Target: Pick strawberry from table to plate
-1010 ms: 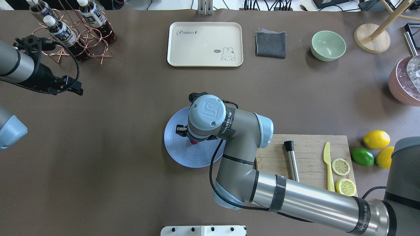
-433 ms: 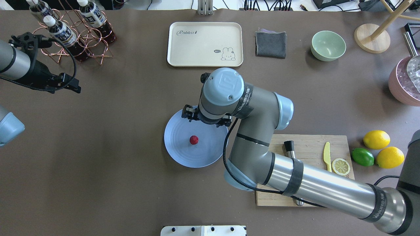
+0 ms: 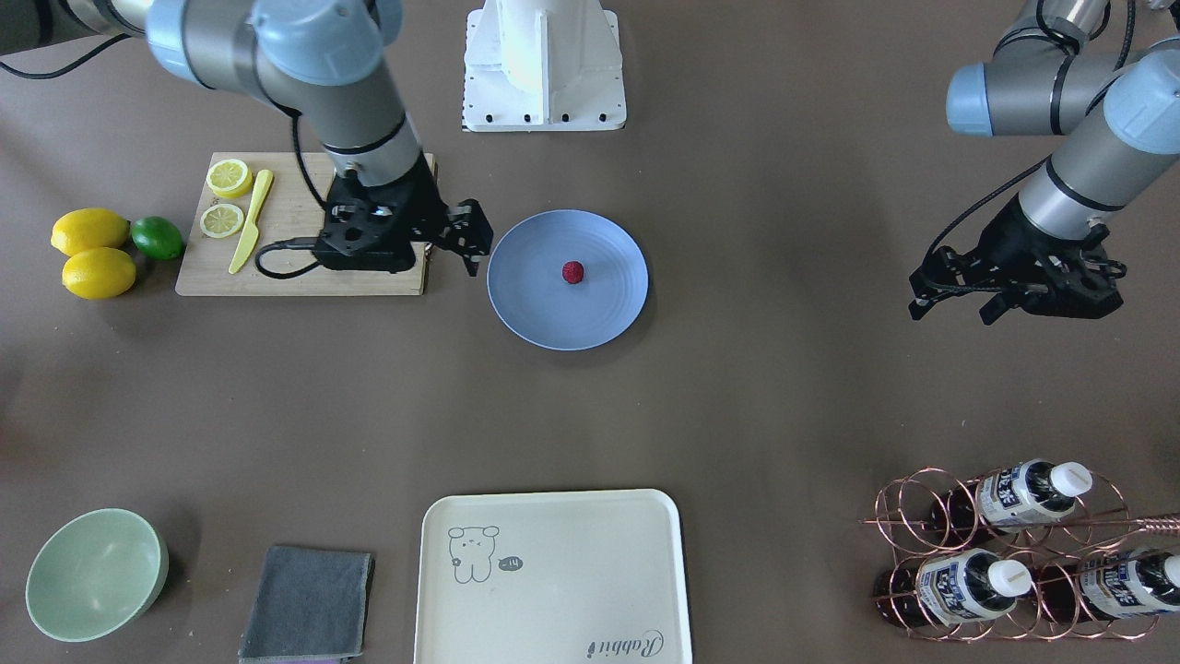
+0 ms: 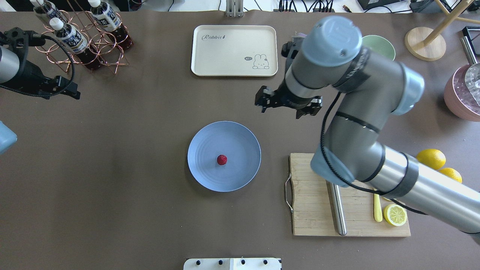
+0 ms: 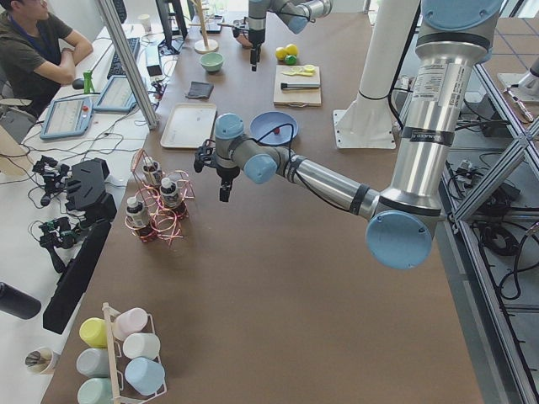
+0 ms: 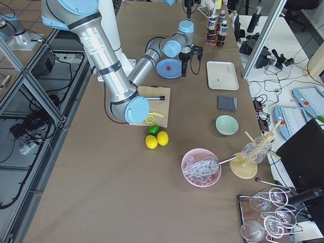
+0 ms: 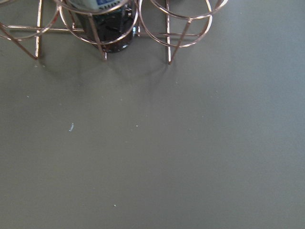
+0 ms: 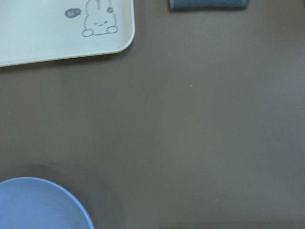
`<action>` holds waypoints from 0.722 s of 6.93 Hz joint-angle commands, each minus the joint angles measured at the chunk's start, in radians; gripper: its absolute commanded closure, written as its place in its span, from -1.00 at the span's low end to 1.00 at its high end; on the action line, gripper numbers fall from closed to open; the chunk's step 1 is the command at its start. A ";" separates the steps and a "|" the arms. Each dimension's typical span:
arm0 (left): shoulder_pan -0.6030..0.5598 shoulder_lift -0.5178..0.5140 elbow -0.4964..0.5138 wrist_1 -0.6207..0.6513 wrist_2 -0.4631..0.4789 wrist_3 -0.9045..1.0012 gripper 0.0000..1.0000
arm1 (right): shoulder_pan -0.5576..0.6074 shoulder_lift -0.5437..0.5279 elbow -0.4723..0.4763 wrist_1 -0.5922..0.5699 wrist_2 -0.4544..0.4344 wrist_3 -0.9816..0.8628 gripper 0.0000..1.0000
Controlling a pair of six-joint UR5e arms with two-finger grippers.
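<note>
The small dark red strawberry [image 4: 222, 159] [image 3: 572, 271] lies near the middle of the light-blue plate [image 4: 240, 142] [image 3: 544, 304], which rests on the brown table [image 4: 131, 168]. My right gripper [image 4: 288, 106] [image 3: 466, 244] hangs open and empty above the table, off the plate's far right side and apart from it. Its wrist view catches only the plate's rim [image 8: 43, 200], a tray corner and the grey cloth's edge. My left gripper [image 4: 69, 90] [image 3: 959, 300] is open and empty at the table's left, beside the bottle rack.
A wooden cutting board [image 4: 318, 210] with a lemon slice, a yellow knife and a steel rod lies right of the plate. Lemons [image 3: 92, 249] and a lime sit beyond it. The cream tray [image 4: 234, 50], grey cloth [image 3: 309, 599], green bowl [image 3: 92, 572] and copper bottle rack [image 4: 82, 41] line the far side.
My right gripper let go of the strawberry on the plate, rose, and swung away toward the far right. The left arm drew back slightly to the left.
</note>
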 commanded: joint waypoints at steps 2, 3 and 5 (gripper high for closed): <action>-0.254 0.105 0.024 0.089 -0.065 0.444 -0.93 | 0.348 -0.236 -0.055 -0.015 0.154 -0.599 -1.00; -0.317 0.117 0.060 0.089 -0.103 0.543 -0.93 | 0.445 -0.269 -0.146 -0.013 0.183 -0.798 -1.00; -0.390 0.139 0.102 0.102 -0.127 0.646 -0.94 | 0.626 -0.275 -0.335 -0.010 0.243 -1.129 -1.00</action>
